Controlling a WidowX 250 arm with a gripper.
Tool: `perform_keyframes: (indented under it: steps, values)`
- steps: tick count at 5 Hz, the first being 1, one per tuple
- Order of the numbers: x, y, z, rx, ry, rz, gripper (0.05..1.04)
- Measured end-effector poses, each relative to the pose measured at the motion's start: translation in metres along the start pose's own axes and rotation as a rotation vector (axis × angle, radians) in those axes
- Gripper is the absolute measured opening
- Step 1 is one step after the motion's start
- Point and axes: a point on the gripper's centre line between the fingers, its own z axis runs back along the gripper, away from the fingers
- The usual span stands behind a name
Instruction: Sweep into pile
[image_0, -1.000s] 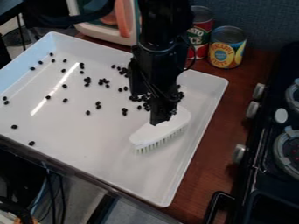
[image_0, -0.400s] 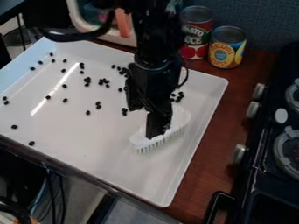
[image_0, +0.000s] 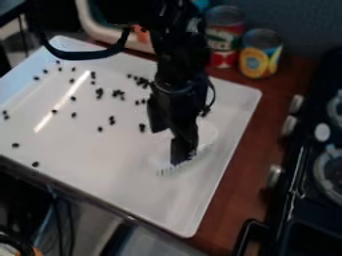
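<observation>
Dozens of dark beans (image_0: 99, 93) were scattered over the white tray (image_0: 100, 165), mostly across its left half and toward its far edge, with some clustered beside the arm. A white brush (image_0: 208, 133) was set near the tray's right edge, bristles toward the near corner, partly hidden by the pincer (image_0: 179, 159), which was held low over it; whether the pincer was open or closed could not be told. Beyond the tray, two cans (image_0: 260, 52) were stood on the wooden counter (image_0: 234, 200).
</observation>
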Motion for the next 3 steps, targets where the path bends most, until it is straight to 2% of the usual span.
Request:
perform_keyframes:
  steps: [2,3]
  values:
    - [0.012,0.0,-0.009,-0.04,-0.016,0.007,1.0]
    - [0.016,0.003,-0.013,-0.054,-0.017,0.017,0.969]
